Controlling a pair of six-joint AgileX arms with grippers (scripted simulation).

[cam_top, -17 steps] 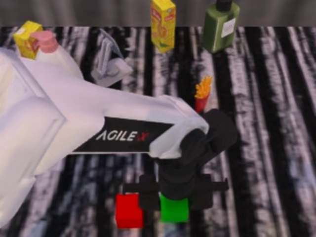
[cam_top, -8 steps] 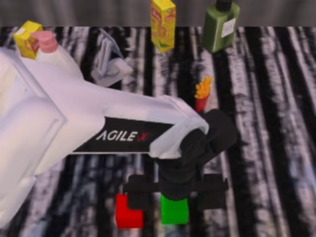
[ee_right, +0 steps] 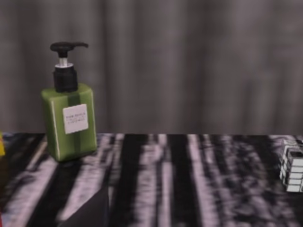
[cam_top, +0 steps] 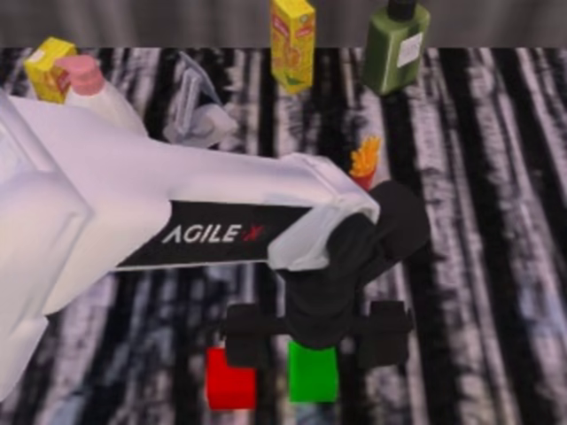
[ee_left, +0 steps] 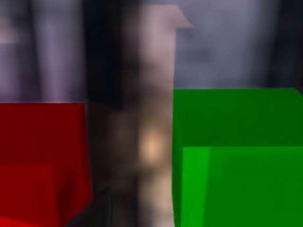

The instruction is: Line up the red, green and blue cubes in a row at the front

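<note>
Green cube under left end effector

White, smooth-shelled left arm, bulky and rounded. Black panel along the side lettered AGILEX in white, final X red. Matte black wrist and left end effector with blocky fingers.

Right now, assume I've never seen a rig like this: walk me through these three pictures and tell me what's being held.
This is a simulated two-armed AgileX robot at a striped table. The top view looks down from overhead; the other two come from cameras on each wrist. The white left arm reaches over the front, its tool open above the green cube, with the red cube beside it, apart. Nothing is held. The left wrist view shows both cubes close up. The right arm is out of the top view; its camera faces a green pump bottle. A yellow carton and fries stand farther back.
</note>
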